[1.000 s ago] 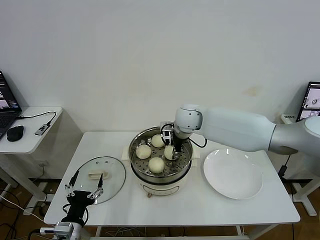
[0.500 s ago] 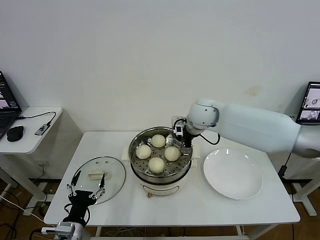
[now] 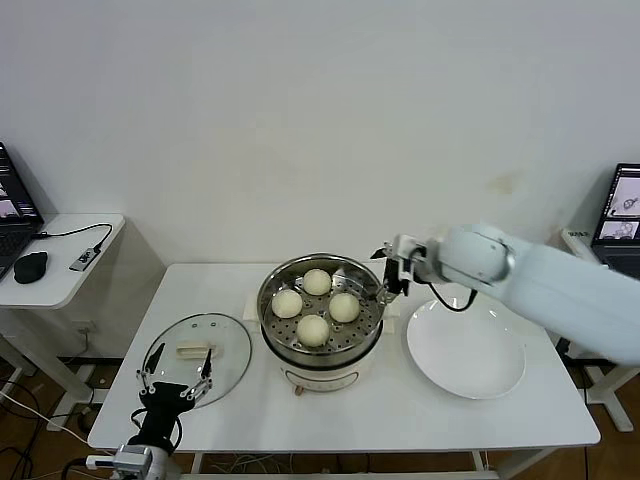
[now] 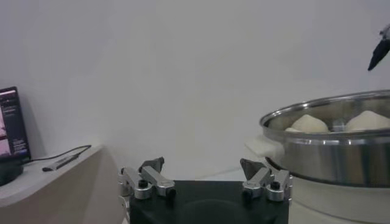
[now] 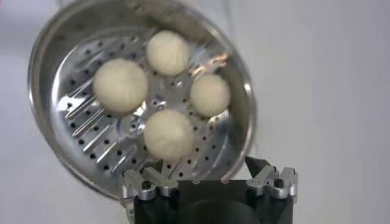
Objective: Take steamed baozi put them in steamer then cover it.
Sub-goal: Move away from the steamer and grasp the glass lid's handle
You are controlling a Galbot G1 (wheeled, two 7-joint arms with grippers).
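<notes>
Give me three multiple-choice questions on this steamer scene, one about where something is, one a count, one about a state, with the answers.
1. Where does the cover lie?
A. On the steamer
B. On the table, on the robot's left of the steamer
C. On the plate

2. How many steamed baozi sit in the steamer?
A. Two
B. Three
C. Four

3. What is the state of the right gripper?
A. Open and empty, by the steamer's rim
B. Shut on a baozi
C. Holding the cover

Answers: 1 B, the glass lid rests flat on the table near the left gripper. 2 C, the right wrist view shows four buns on the perforated tray. 3 A, its fingers are spread with nothing between them.
</notes>
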